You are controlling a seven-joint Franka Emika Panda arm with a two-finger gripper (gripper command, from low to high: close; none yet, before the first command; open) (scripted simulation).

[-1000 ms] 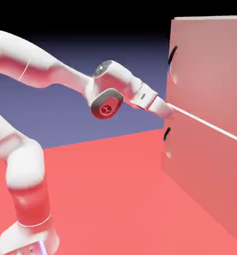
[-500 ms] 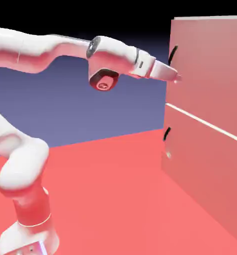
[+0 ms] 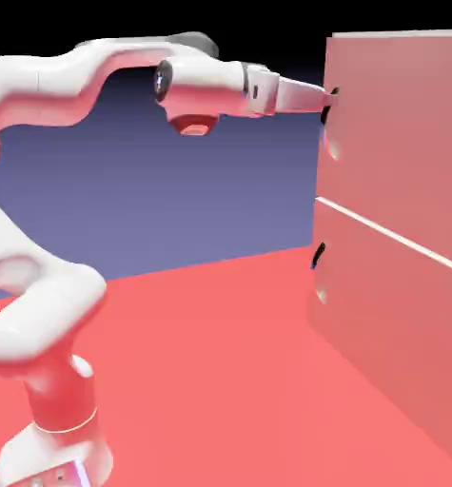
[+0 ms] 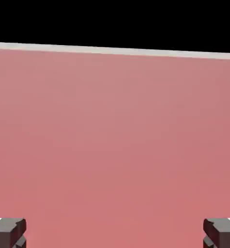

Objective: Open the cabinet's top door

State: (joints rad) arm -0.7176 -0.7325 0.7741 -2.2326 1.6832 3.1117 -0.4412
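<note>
The cabinet stands at the exterior view's right, a tall pinkish-beige box. Its top door lies flush and closed, with a short black curved handle near its left edge. My gripper reaches level to the right, its tip right at that handle; contact cannot be made out. In the hand view the top door fills the picture under a pale top edge. The grey fingertips sit far apart in the bottom corners, open, nothing between them. The handle does not show in the hand view.
A thin pale seam splits the top door from the lower panel, which has its own black handle. The red floor spreads between my base and the cabinet.
My hand has risen from the seam's height to the top handle's height and levelled out, pointing at the door. The jaws stayed open. The doors have not moved.
</note>
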